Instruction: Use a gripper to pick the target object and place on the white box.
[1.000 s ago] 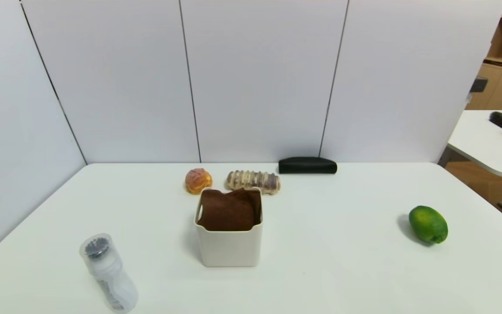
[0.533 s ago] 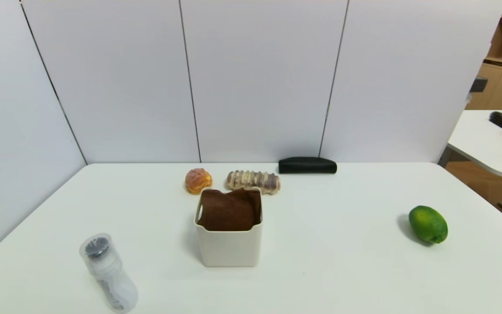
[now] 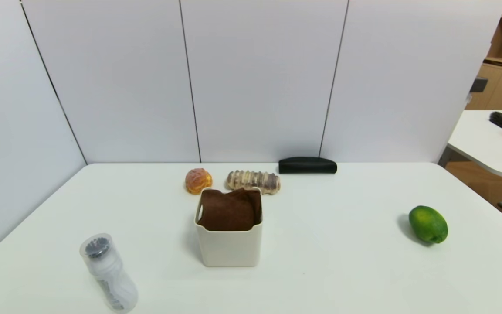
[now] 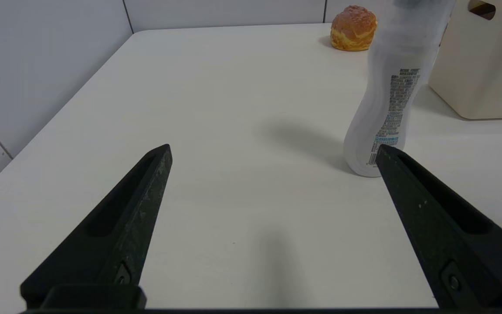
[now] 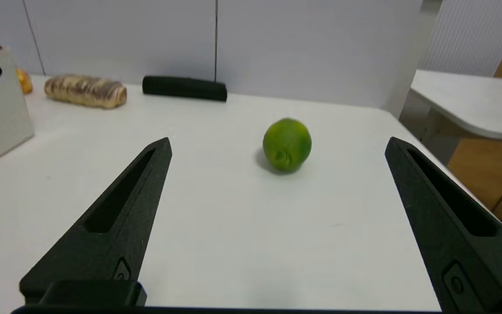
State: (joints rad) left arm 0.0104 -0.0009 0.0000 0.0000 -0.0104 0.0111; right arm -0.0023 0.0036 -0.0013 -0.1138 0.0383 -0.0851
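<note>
**Towel lodged in the white box, both grippers withdrawn**

The head view showed the dark brown towel [image 3: 229, 212] sitting inside the white box [image 3: 229, 246], its folds rising to about the notched rim and filling the opening. The box stood near the middle of the desk [image 3: 342, 270]. Behind it lay an orange bun [image 3: 198, 180] and a striped bread roll [image 3: 254, 181], with a black case [image 3: 307, 165] farther back against the wall panels. A clear bottle [image 3: 108, 272] stood near the front on the robot's left, and a green fruit [image 3: 428, 224] lay well apart on the right.

Neither arm appeared in the head view. The left gripper [image 4: 273, 150] hung low over bare desk with its fingers spread wide and nothing between them; the bottle stood just beside one fingertip in that view. The right gripper [image 5: 277, 146] was likewise spread wide and empty, facing the green fruit, which was ahead of its fingers and untouched.

Judged from this arrangement, the pick and the placement appeared complete: the towel rested in the box, free of either gripper. Nothing of the task seemed left beyond keeping the arms parked.
</note>
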